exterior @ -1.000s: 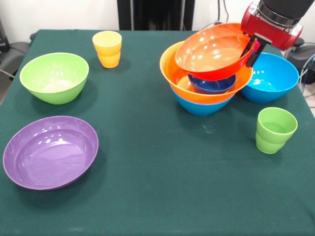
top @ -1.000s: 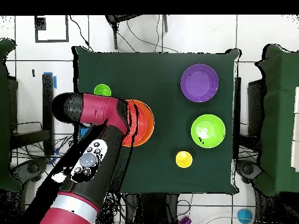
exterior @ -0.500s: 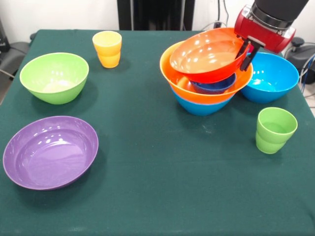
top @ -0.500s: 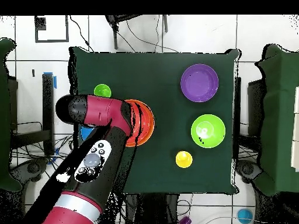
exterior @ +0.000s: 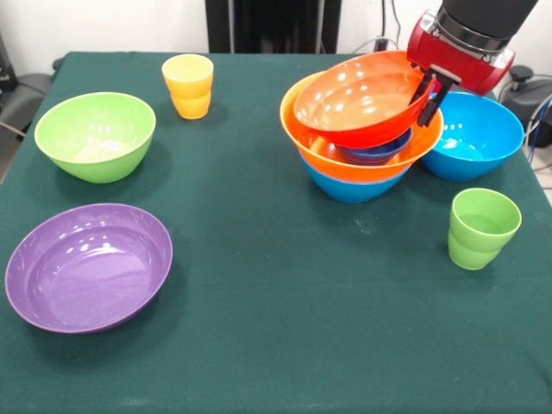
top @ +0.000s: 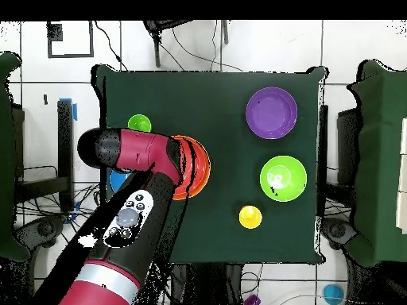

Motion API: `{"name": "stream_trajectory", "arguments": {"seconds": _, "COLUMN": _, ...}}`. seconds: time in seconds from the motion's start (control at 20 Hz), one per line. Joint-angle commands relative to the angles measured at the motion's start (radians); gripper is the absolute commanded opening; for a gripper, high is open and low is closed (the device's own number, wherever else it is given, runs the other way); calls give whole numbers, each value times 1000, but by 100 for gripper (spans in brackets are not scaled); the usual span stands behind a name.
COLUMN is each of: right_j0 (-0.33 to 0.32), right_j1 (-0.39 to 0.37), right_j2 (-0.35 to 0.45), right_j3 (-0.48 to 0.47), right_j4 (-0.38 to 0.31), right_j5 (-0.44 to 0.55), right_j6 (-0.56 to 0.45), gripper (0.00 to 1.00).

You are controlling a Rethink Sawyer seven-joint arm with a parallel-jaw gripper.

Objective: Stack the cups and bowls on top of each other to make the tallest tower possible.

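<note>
Currently the gripper point(exterior: 429, 86) is clamped on the right rim of the orange-red bowl point(exterior: 358, 99), one finger inside the rim and one outside. That bowl sits tilted atop the tower point(exterior: 362, 138), its open face tipped toward the front view's left. Beneath it: a small dark blue bowl point(exterior: 378, 153), nested in the large yellow-orange bowl point(exterior: 323, 155), which rests in a blue bowl point(exterior: 349, 185) on the green tablecloth point(exterior: 285, 328).

Taking the tower as the clock centre in the front view:
- 3 o'clock, just beside the tower: a second light blue bowl point(exterior: 479, 138), upright; whether the two touch I cannot tell.
- 4 to 5 o'clock: light green cup point(exterior: 481, 228), upright, standing apart.
- 10 o'clock, well apart: yellow cup point(exterior: 188, 84), upright.
- 9 o'clock, far side of cloth: lime green bowl point(exterior: 95, 135).
- 8 o'clock: wide purple bowl point(exterior: 88, 266), sitting flat.

Overhead, the red and black arm point(top: 127, 214) covers most of the tower; only the orange edge shows at its side.
</note>
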Motion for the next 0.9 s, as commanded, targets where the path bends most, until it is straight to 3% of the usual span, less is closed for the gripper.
{"name": "stream_trajectory", "arguments": {"seconds": 0.05, "right_j0": -18, "right_j1": 35, "right_j2": 112, "right_j3": 53, "right_j4": -57, "right_j5": -32, "right_j6": 79, "gripper": 0}}
{"name": "stream_trajectory", "arguments": {"seconds": 0.1, "right_j0": -17, "right_j1": 35, "right_j2": 112, "right_j3": 53, "right_j4": -56, "right_j5": -33, "right_j6": 81, "gripper": 0}}
{"name": "stream_trajectory", "arguments": {"seconds": 0.15, "right_j0": -14, "right_j1": 35, "right_j2": 109, "right_j3": 56, "right_j4": -57, "right_j5": -47, "right_j6": 86, "gripper": 100}}
{"name": "stream_trajectory", "arguments": {"seconds": 0.9, "right_j0": 4, "right_j1": 62, "right_j2": 83, "right_j3": -4, "right_j4": -48, "right_j5": 18, "right_j6": 132, "gripper": 100}}
